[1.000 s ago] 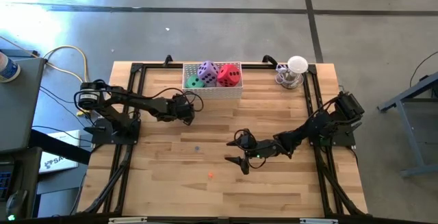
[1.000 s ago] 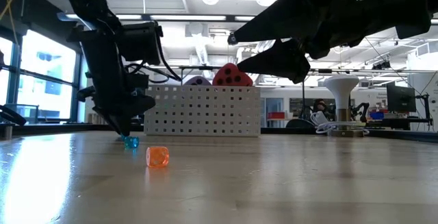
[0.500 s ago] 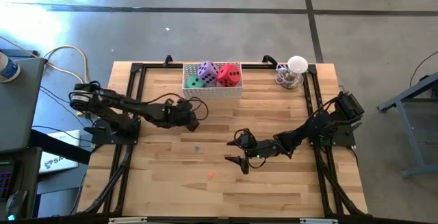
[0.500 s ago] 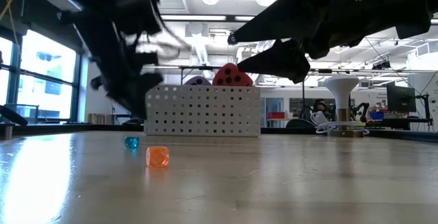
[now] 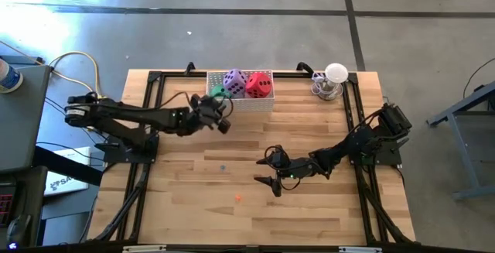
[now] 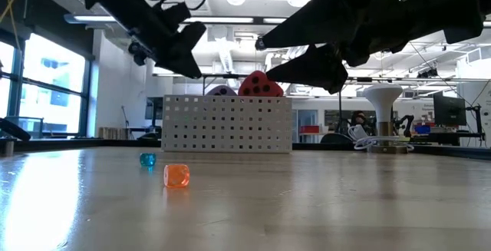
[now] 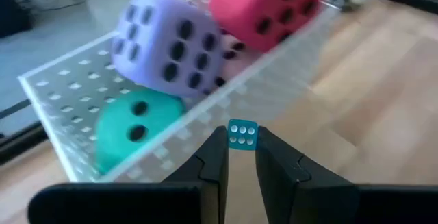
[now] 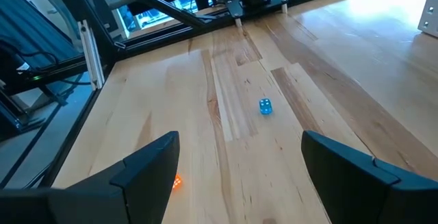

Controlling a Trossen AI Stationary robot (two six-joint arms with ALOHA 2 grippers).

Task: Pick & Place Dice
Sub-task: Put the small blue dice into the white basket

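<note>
1. Left gripper (image 7: 241, 144) is clamped on a tiny teal die (image 7: 241, 133), held raised just in front of the basket (image 7: 61, 107), by its near wall.
2. Right gripper (image 8: 241, 139) hangs low over the table (image 5: 325, 214), well away from the basket on the front side, with its fingers spread wide and nothing between them.
3. Big dice are all inside the basket: purple (image 7: 168, 42) sits on top, red (image 7: 267, 8) beside it, and green (image 7: 133, 125) lower down against the near wall. Pink (image 7: 236, 46) is only a sliver between purple and red.
4. Progress, as a guess: the big dice look finished. The teal die appears close to being dropped in.
5. Probably left to do: a tiny blue die (image 8: 265, 106) and a tiny orange die (image 8: 177, 181) lie loose on the table, well in front of the basket.
6. Hard to see: pink is nearly all hidden. In the high view the teal die cannot be made out in the left gripper (image 5: 222, 121). In the low view the basket wall hides green and pink. The orange die is partly behind a right finger (image 8: 147, 166) in the right wrist view.
</note>
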